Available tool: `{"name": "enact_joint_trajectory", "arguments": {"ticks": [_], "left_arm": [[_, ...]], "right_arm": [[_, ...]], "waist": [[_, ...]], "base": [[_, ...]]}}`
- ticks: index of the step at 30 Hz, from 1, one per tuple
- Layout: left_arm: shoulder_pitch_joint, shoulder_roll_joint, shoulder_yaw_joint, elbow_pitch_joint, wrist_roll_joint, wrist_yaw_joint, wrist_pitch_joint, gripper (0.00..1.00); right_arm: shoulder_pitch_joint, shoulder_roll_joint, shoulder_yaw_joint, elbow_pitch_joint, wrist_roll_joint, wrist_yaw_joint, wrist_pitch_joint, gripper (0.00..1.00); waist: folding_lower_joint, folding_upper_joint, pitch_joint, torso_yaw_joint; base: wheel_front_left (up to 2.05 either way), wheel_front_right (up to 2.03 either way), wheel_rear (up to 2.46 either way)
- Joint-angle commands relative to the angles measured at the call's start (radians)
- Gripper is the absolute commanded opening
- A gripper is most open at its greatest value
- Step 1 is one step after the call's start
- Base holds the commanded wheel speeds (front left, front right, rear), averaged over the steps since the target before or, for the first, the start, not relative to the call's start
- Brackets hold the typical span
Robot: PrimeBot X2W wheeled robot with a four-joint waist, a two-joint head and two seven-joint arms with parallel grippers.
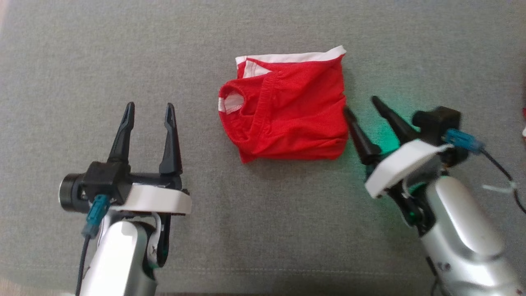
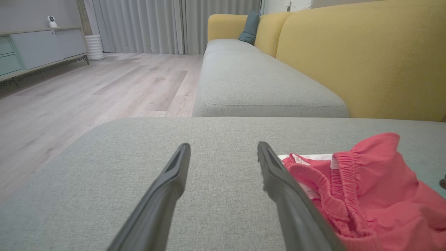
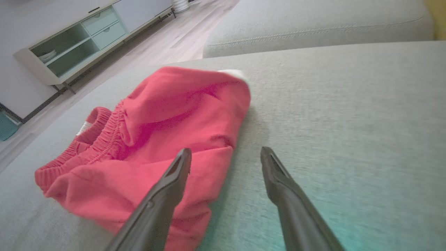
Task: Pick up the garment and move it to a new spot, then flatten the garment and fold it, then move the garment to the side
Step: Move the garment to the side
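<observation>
From above, the head view gives the layout: the red garment (image 1: 287,111) lies folded into a rough square at the middle of the grey cushion (image 1: 263,230), a white band (image 1: 287,57) along its far edge. The left gripper (image 1: 150,106) sits well apart from it at lower left, fingers spread wide and holding nothing. The right gripper (image 1: 359,103), fingers also wide and empty, angles in just beside the garment's right edge; whether its nearer finger touches the cloth cannot be told. A green glow (image 1: 386,135) tints the cushion beneath it.

The left wrist view adds the room: a yellow sofa back (image 2: 366,59), a teal pillow (image 2: 249,28), grey curtains (image 2: 156,24), wood floor (image 2: 104,87) and a low cabinet (image 2: 41,45). The right wrist view brings out the garment's gathered elastic waistband (image 3: 101,139).
</observation>
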Motion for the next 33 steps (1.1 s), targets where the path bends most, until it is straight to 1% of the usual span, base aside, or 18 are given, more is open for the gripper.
{"name": "enact_joint_trajectory", "arguments": {"ticks": [1, 5, 9, 10, 11, 12, 17, 25, 29, 33], "left_arm": [[-0.031, 0.005, 0.036, -0.035, 0.010, -0.006, -0.006, 1.00], [-0.039, -0.003, 0.038, -0.034, 0.015, -0.010, -0.006, 1.00], [-0.042, -0.009, 0.040, -0.033, 0.021, -0.014, -0.006, 1.00], [-0.041, -0.011, 0.041, -0.033, 0.022, -0.015, -0.006, 1.00], [-0.040, -0.012, 0.042, -0.033, 0.024, -0.016, -0.006, 1.00], [-0.039, -0.014, 0.044, -0.033, 0.026, -0.017, -0.006, 1.00], [-0.036, -0.018, 0.049, -0.032, 0.031, -0.023, -0.006, 1.00], [-0.022, -0.023, 0.061, -0.030, 0.039, -0.028, -0.006, 1.00], [-0.011, -0.021, 0.068, -0.032, 0.045, -0.031, -0.006, 1.00], [-0.003, -0.014, 0.075, -0.034, 0.051, -0.034, -0.006, 1.00]], "right_arm": [[-0.024, 0.010, 0.027, -0.019, 0.011, -0.001, 0.001, 1.00], [-0.085, 0.033, 0.081, 0.071, 0.053, -0.001, 0.019, 1.00], [-0.116, 0.049, 0.106, 0.162, 0.092, -0.001, 0.078, 1.00], [-0.120, 0.050, 0.114, 0.180, 0.100, -0.001, 0.097, 0.87], [-0.125, 0.049, 0.121, 0.193, 0.105, -0.001, 0.110, 0.62], [-0.132, 0.048, 0.133, 0.209, 0.118, -0.001, 0.130, 0.00], [-0.143, 0.037, 0.164, 0.210, 0.139, -0.001, 0.146, 0.00], [-0.136, -0.002, 0.189, 0.156, 0.137, -0.001, 0.117, 0.00], [-0.100, -0.048, 0.203, 0.102, 0.120, -0.001, 0.121, 0.00], [-0.046, -0.110, 0.203, 0.044, 0.103, -0.001, 0.147, 0.00]], "waist": [[0.0000, 0.0000, 0.009, 0.009], [0.0000, 0.0000, 0.016, 0.012], [0.0000, 0.0000, 0.014, 0.014], [0.0000, 0.0000, 0.013, 0.013], [0.0000, 0.0000, 0.013, 0.013], [0.0000, 0.0000, 0.011, 0.011], [0.0000, 0.0000, 0.007, 0.006], [0.0000, 0.0000, -0.018, -0.020], [0.0000, 0.0000, -0.031, -0.056], [0.0000, 0.0000, -0.042, -0.110]], "base": [[0.00, 0.00, 0.00], [0.00, 0.00, 0.00], [0.00, 0.00, 0.00], [0.00, 0.00, 0.00], [0.00, 0.00, 0.00], [0.00, 0.00, 0.00], [0.00, 0.00, 0.00], [0.00, 0.00, 0.00], [0.00, 0.00, 0.00], [0.00, 0.00, 0.00]]}}
